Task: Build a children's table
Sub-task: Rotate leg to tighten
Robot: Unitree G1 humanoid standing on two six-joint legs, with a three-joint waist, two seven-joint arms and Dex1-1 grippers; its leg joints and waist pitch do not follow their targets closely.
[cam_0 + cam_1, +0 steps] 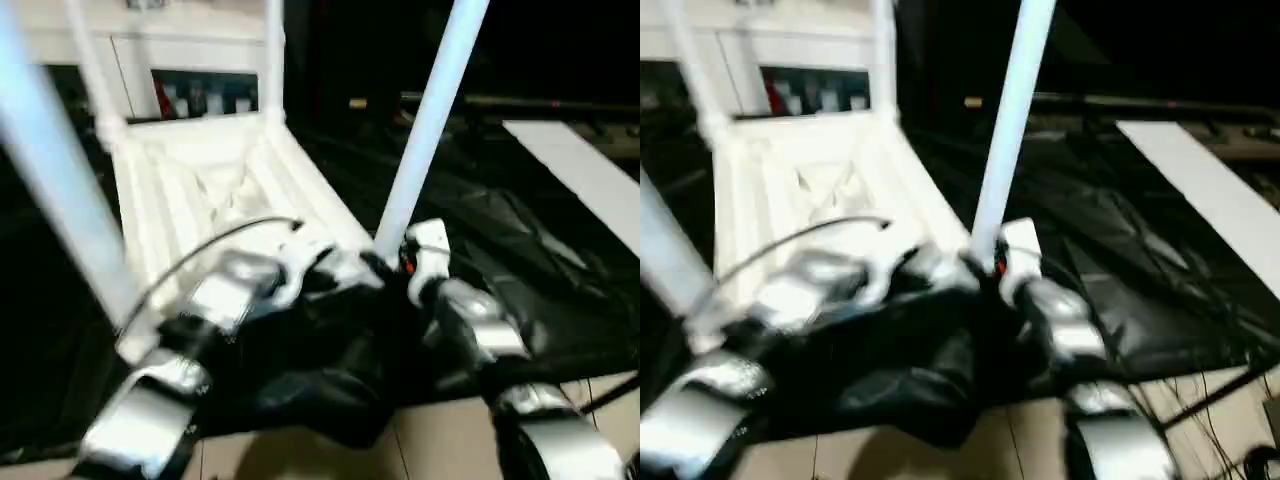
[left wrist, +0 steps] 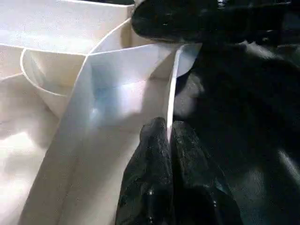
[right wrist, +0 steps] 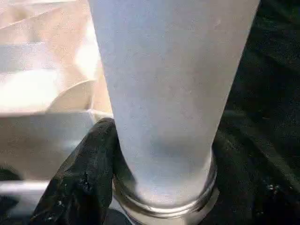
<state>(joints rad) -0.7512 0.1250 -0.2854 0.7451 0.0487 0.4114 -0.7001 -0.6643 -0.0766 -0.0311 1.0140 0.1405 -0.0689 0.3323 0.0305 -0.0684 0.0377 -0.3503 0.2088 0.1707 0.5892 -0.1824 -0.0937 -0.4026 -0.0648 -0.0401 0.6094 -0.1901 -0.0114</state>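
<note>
While upright, the leg (image 3: 164, 103) fills right pincer (image 3: 154, 187).

Support surface: a raised table, floor of pale tiles (image 1: 440, 435) visible below the near edge. A crumpled black sheet (image 1: 500, 250) is spread over it. On the sheet: upturned white table top (image 1: 200, 190), ribbed underside up, legs standing in its corner sockets; a flat white board (image 1: 590, 180) well apart at right.

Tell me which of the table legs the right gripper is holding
The leg at the near right corner of the table top, leaning away to the right. The right gripper wraps its base; the other legs stand untouched.
</note>
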